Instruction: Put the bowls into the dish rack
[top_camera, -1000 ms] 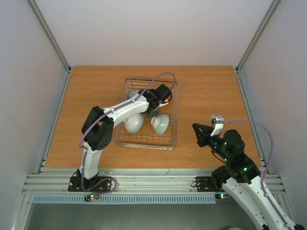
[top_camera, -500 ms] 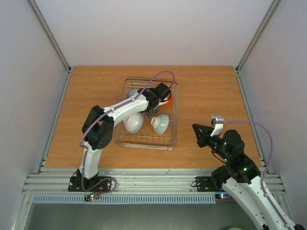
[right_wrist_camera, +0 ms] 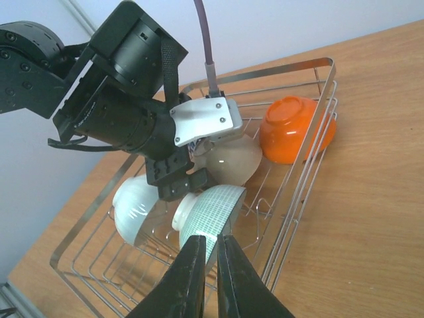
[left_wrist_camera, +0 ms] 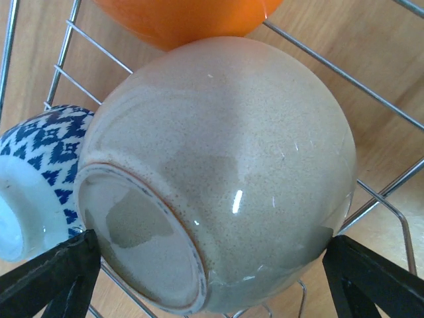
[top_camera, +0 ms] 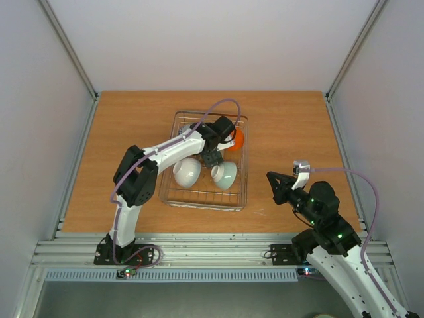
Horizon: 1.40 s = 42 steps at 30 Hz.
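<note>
Tan bowl [left_wrist_camera: 218, 165] looked ceramic: glazed, finely speckled, glossy, carried light glints. Orange bowl [left_wrist_camera: 185, 16] was smooth and glossy. Blue-patterned bowl [left_wrist_camera: 40, 165] was glazed and shiny. Dish rack [right_wrist_camera: 278, 69] was thin bright metal wire, polished. Table [top_camera: 132, 132] looked like wood: matt, faint grain showed.
</note>
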Tool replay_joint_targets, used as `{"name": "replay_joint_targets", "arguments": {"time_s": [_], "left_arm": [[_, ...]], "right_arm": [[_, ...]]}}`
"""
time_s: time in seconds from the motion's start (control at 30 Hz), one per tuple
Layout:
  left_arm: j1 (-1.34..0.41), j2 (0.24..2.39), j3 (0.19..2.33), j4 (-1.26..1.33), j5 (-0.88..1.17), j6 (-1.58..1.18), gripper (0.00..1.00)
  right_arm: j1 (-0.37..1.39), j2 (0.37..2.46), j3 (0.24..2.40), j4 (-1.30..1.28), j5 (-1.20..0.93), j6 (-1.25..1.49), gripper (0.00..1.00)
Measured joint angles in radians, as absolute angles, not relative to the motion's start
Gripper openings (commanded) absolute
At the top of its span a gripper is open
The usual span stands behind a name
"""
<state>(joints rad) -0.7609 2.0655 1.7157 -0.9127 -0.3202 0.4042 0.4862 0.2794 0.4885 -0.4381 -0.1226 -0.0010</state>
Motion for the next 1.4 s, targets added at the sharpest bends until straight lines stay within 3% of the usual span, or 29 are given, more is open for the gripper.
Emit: {"name": "replay_joint_targets", "arguments": {"time_s": [0.4, 0.83, 1.17, 1.4], "left_arm": [[-0.765, 2.061, 1.711, -0.915, -0.270, 0.408, 0.99], [-0.770, 1.999, 1.643, -0.864, -0.196, 0.402, 0.99], [-0.756, 1.905, 1.619, -0.807, -0.170, 0.353, 0.99], [-0.693, 1.782, 1.581, -0.741, -0.131, 0.303, 0.99]], "right_arm": [[0.486, 0.281, 0.488, -0.439, -0.123, -0.001, 0.09], [0.486, 0.314, 0.488, -0.435, -0.130, -0.001, 0.12], [0.486, 0.410, 0.543, -0.434, -0.152, -0.017, 0.38], [0.486, 0.522, 0.626, -0.439, -0.162, -0.039, 0.47]]}}
